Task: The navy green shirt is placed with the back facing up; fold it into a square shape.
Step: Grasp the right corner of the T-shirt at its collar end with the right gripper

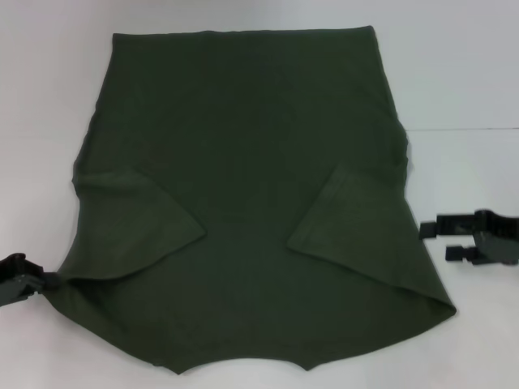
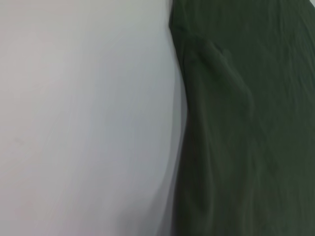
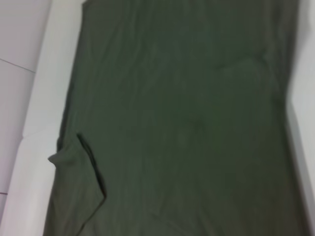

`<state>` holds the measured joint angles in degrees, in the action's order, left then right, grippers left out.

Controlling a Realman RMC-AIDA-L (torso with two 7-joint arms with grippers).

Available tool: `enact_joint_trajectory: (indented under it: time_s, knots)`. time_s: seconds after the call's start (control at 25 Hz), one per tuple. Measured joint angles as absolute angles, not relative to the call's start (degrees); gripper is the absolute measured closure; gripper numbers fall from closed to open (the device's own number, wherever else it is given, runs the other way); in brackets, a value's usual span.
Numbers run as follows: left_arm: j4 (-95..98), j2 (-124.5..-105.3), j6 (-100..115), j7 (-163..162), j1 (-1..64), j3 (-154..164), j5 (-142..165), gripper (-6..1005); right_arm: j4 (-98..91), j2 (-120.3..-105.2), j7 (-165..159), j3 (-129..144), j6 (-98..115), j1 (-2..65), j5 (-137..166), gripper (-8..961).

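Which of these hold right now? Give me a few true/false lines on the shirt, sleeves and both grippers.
1. The shirt lies spread on the white table. True.
2. Both sleeves are folded in over the body. True.
3. Cream lettering shows on the upper side. False: the visible side is plain green.
4. The right gripper is clamped on the shirt. False: it is open, above the table clear of the fabric.
5. The left gripper is at the shirt's near left corner. True.

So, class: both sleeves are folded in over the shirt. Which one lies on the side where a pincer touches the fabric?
The sleeve on the robot's left: the left pincer meets the navy green shirt there, while the right pincer sits apart.
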<state>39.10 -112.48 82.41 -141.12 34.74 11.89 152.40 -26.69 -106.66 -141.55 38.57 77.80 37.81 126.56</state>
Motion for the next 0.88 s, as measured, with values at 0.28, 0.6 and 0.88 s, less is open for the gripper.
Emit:
enact_joint_trajectory:
  time_s: [0.28, 0.6, 0.88]
  knots:
    - [39.1, -112.58, 81.3, -141.03, 34.47, 11.98, 152.4, 962, -24.45, -106.4, -143.36, 38.67, 77.3, 37.85, 132.49, 99]
    - [39.02, -112.59, 81.11, -140.88, 34.51, 12.17, 152.41, 962, -22.95, -106.66, -143.45, 38.68, 77.16, 37.9, 133.22, 98]
    - [38.49, -112.56, 81.09, -140.27, 34.69, 12.13, 152.4, 963, -22.85, -106.7, -143.55, 38.67, 77.13, 37.77, 133.25, 99]
